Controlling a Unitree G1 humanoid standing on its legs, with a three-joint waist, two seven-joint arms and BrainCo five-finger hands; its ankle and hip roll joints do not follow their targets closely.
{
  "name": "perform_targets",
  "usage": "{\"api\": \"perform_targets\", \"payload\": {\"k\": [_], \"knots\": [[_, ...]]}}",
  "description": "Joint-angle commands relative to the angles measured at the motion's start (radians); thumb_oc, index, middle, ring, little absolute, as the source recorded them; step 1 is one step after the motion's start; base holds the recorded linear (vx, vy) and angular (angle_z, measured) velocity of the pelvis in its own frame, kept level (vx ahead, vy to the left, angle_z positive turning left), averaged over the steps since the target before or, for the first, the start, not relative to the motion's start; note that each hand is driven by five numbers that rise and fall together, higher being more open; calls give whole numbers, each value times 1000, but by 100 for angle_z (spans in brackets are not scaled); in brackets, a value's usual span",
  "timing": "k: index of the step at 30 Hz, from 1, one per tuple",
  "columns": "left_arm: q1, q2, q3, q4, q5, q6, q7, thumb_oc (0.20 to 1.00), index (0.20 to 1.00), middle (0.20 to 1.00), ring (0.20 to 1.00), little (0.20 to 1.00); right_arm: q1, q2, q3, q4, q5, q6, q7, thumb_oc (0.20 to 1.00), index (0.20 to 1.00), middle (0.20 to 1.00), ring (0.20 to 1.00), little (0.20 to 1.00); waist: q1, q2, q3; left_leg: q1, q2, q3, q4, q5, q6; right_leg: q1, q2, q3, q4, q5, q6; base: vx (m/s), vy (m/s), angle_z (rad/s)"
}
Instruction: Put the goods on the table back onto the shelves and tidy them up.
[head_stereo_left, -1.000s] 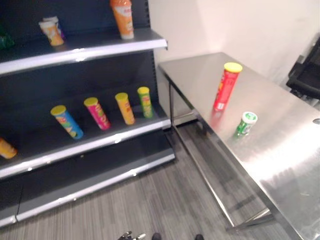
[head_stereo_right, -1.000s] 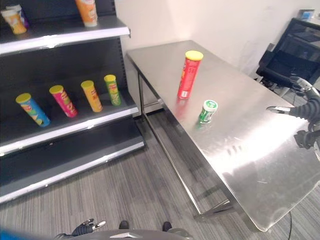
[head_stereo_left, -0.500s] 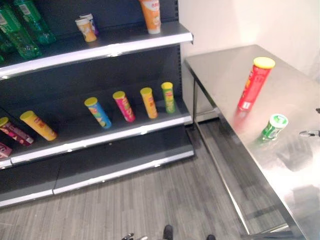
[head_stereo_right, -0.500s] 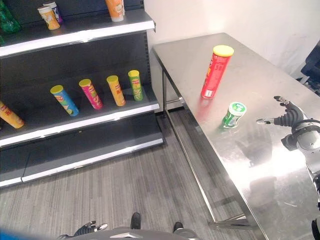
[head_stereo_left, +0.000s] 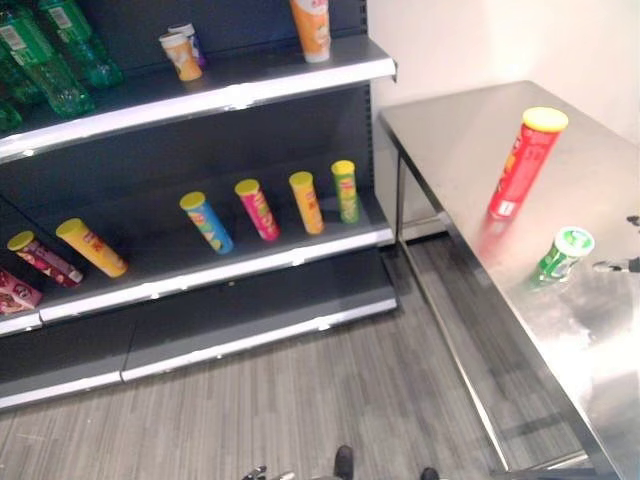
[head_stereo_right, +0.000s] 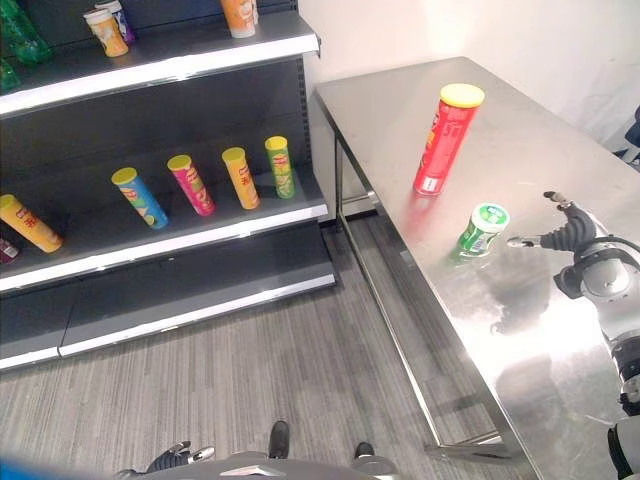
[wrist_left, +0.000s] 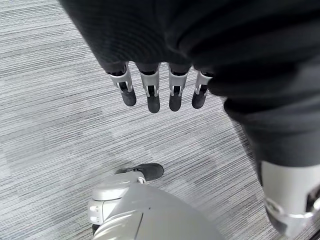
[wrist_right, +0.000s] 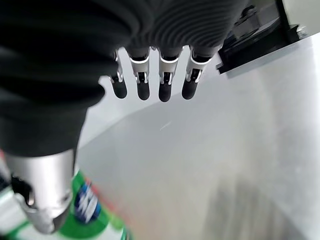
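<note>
The short green can (head_stereo_right: 484, 228) stands on the steel bench (head_stereo_right: 560, 380), just beside the right robot hand (head_stereo_right: 570, 233), whose fingers are spread and, seemingly, not touching it. The tall red can (head_stereo_right: 446, 138) stands farther back.

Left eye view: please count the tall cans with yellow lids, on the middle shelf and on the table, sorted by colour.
Red can, on the table: 1
Orange cans: 2
Green can: 1
Pink can: 1
Blue can: 1
Dark red can: 1
Total: 7
</note>
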Motion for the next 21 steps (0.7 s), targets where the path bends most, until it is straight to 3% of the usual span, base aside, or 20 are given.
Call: {"api": "perform_targets", "payload": {"k": [1,21], "knots": [[-52,43,-27,17,-22,-16,15,1000,1000,1000,1000,1000,-80,48,20,-20,10,-39,-2,1000,1000,1000,1000,1000,33,-75,-10,71,22,61,10,-89,-65,-23,-42,67,45,-102,26,0,0,0],[-33,46,-14,10,-28,-18,24,1000,1000,1000,1000,1000,-124,97,95,4,-21,-36,3,1000,1000,1000,1000,1000,61,-81,-3,67,21,44,10,-92,-62,-20,-46,54,48,-107,30,3,0,2]]}}
